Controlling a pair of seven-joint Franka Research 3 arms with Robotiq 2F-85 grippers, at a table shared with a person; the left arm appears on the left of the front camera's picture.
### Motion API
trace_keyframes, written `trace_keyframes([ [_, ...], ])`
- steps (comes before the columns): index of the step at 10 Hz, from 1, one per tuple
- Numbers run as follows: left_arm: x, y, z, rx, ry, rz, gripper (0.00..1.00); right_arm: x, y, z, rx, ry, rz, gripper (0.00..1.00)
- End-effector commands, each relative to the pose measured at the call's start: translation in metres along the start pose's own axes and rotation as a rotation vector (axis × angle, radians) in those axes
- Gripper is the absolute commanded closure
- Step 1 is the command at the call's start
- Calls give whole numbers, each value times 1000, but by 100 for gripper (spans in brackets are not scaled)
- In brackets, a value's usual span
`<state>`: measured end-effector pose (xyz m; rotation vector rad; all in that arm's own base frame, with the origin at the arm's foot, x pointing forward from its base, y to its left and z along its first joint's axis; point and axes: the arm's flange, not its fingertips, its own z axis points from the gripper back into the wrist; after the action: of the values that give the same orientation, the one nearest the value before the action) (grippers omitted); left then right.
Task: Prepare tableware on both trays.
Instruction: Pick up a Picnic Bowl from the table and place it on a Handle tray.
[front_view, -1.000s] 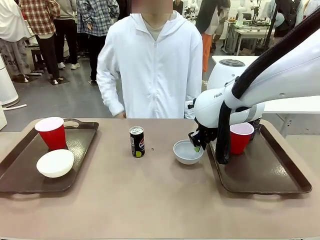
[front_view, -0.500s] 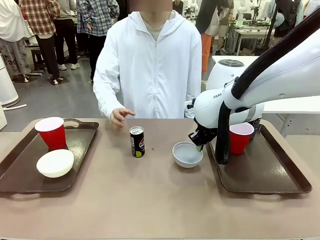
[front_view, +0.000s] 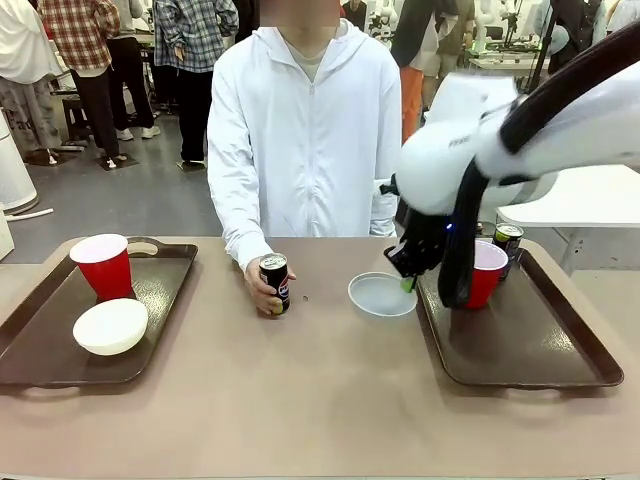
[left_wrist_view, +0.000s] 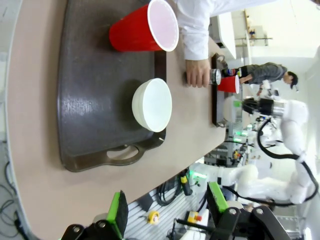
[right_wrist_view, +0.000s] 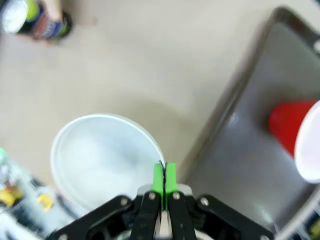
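My right gripper (front_view: 408, 284) is shut on the right rim of a pale bowl (front_view: 380, 296), holding it tilted just above the table beside the right tray (front_view: 520, 350). In the right wrist view the green pads (right_wrist_view: 164, 176) pinch the bowl (right_wrist_view: 102, 155) at its rim, next to the tray (right_wrist_view: 240, 145) edge. That tray holds a red cup (front_view: 484, 274) and a black can (front_view: 508, 238). The left tray (front_view: 40, 340) carries a red cup (front_view: 102, 265) and a white bowl (front_view: 111, 326). A person's hand grips a black can (front_view: 273, 283) mid-table. My left gripper (left_wrist_view: 167, 210) hangs open, high beside the left tray (left_wrist_view: 95, 100).
The person in a white jacket stands at the far side, one arm reaching over the table's middle. The left wrist view shows the hand (left_wrist_view: 199, 74) around the can, beyond the tray's bowl (left_wrist_view: 152, 104) and cup (left_wrist_view: 145, 31). Bare tabletop lies in front, between the trays.
My right gripper closed on the bowl's rim and lifted it off the table, up and slightly right. The person's hand came forward and took hold of the middle can.
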<state>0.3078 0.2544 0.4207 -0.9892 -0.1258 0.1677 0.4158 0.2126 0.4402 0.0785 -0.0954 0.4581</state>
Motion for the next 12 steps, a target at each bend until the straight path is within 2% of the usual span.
trace_keyframes([
  [1, -2, 0, 2, -9, -5, -9, 16, -39, -10, 33, -2, 23, -42, 100],
  [4, -2, 0, 2, -9, -5, -9, 16, -88, -63, 36, -2, 13, -189, 100],
  [6, -2, 0, 2, -9, -5, -9, 16, -118, -106, 34, 12, -37, -305, 100],
  [8, -2, 0, 2, -9, -5, -9, 16, -128, -133, 31, -11, -66, -367, 100],
  [9, -2, 0, 2, -9, -5, -9, 16, -124, -143, 27, -51, -86, -386, 100],
  [10, -2, 0, 2, -9, -5, -9, 16, -127, -131, 36, 16, -31, -359, 100],
  [12, -2, 0, 2, -9, -5, -9, 16, -127, -131, 36, 16, -31, -359, 100],
])
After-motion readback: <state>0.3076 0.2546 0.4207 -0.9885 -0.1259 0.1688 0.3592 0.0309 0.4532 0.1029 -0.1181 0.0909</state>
